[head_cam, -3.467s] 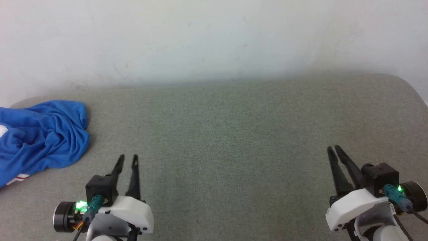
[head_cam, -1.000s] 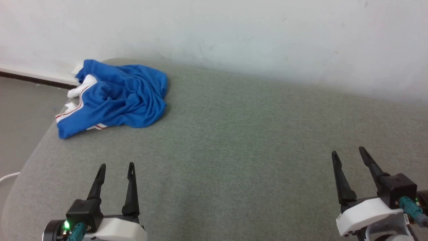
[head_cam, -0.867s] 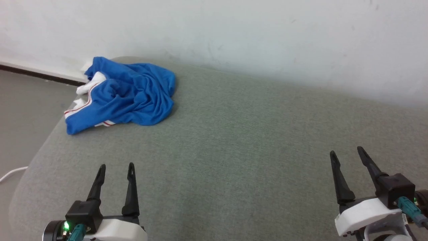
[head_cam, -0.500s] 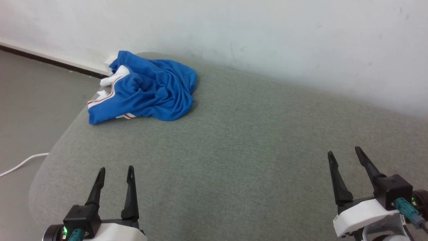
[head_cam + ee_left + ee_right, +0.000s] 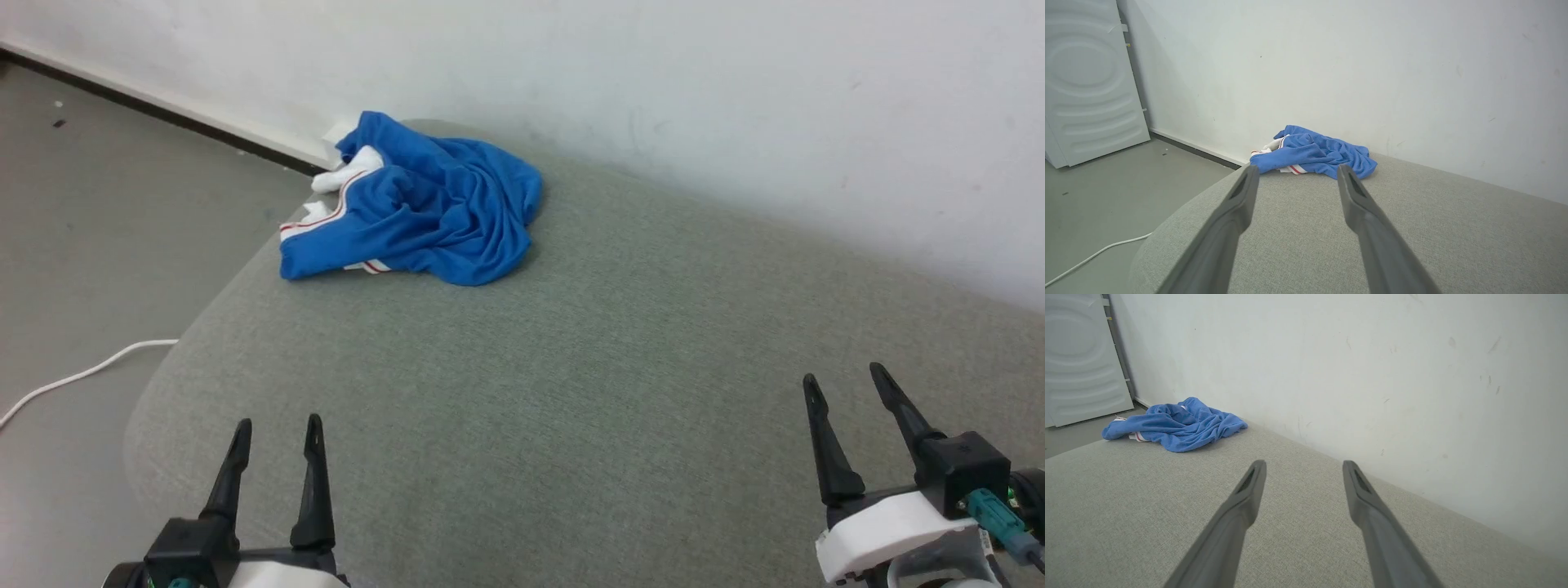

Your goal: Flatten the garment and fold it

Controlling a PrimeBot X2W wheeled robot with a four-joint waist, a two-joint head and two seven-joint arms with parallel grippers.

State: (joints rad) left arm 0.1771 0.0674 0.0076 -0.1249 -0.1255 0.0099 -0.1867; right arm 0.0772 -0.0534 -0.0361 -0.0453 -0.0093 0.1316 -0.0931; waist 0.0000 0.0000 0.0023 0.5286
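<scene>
The garment is a royal-blue T-shirt with white, red-striped trim, lying crumpled in a heap at the far left corner of the grey cushioned surface, close to the wall. The left wrist view has the garment straight ahead beyond the fingers; the right wrist view has the garment far off at upper left. My left gripper hovers open over the near left edge, well short of the shirt. My right gripper stands open at the near right, nothing between its fingers.
A white wall runs right behind the surface. The floor drops off to the left, with a white cable lying on it. A white appliance panel stands at the far left.
The head camera has swung left, so the garment sits nearer the picture's centre and more floor shows. Both grippers have opened wider and hold their places in the picture.
</scene>
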